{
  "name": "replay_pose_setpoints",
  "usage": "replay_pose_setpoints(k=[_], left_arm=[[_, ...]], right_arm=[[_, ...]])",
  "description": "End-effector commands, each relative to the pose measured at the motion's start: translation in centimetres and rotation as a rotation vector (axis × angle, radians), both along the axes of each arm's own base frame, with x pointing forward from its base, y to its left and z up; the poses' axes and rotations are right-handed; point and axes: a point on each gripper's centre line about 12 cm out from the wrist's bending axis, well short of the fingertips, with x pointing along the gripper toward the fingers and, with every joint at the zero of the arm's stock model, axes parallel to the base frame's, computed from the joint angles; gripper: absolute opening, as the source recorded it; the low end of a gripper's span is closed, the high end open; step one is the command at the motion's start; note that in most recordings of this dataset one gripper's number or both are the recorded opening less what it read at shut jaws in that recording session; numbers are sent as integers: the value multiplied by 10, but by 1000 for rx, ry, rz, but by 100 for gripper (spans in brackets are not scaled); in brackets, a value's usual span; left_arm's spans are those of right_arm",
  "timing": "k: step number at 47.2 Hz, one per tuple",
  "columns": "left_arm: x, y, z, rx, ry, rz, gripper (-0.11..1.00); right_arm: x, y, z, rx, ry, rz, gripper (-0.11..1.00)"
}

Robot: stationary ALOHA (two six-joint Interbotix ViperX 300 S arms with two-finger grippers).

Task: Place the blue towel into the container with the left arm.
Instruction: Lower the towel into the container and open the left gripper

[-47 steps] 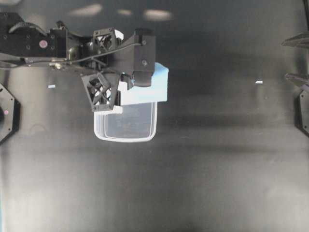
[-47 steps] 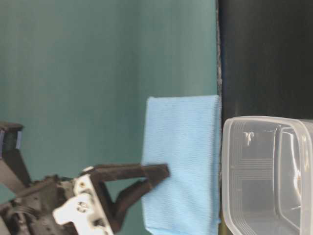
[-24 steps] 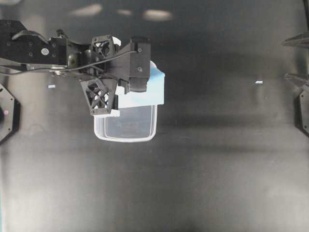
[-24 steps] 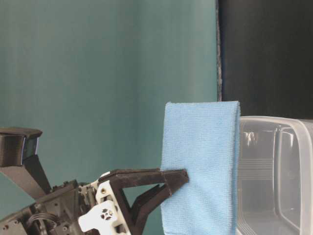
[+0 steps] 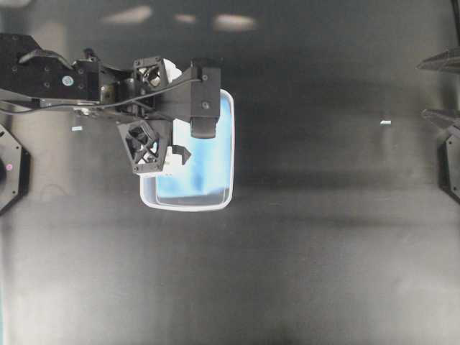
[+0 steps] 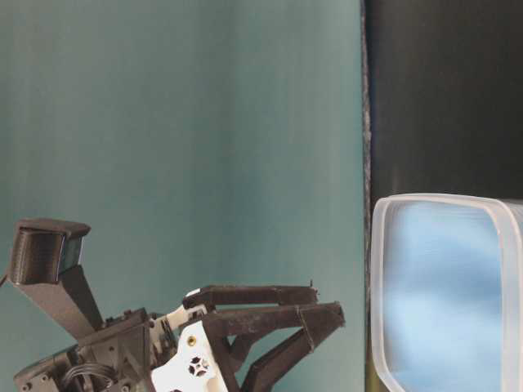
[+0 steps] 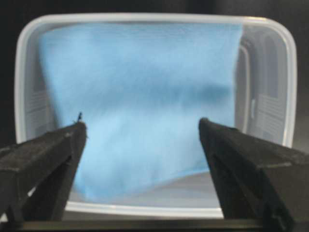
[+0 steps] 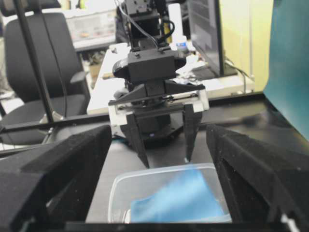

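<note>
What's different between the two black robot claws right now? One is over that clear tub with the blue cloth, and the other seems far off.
The left gripper hangs over the clear rectangular plastic tub, where the light-blue microfibre cloth lies; the right gripper sits at the table's far edge, over nothing. The left gripper has lattice-ribbed fingers and white clips; the right gripper shows bare pointed struts. Both are black, open and holding nothing.

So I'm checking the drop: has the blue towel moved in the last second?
Yes. The blue towel hung from the left gripper above the container; now it lies inside, with the jaws open.
</note>
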Motion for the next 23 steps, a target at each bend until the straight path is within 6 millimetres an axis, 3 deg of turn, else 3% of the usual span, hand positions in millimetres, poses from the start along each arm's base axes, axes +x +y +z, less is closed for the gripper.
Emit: replay_pose_setpoints(k=[1,14,18,23], left_arm=[[-3,-2,31,5,-95,-1,90],[-50,-9,105,16,-479,-13,89],[-72,-12,112,25,-592,-28,89],[-94,-14,107,22,-644,-30,89]], right_arm=[[2,0,7,2,-17,0,77],[1,0,9,-1,-31,0,76],[2,0,8,-7,-27,-1,76],[2,0,7,-6,-24,-1,76]])
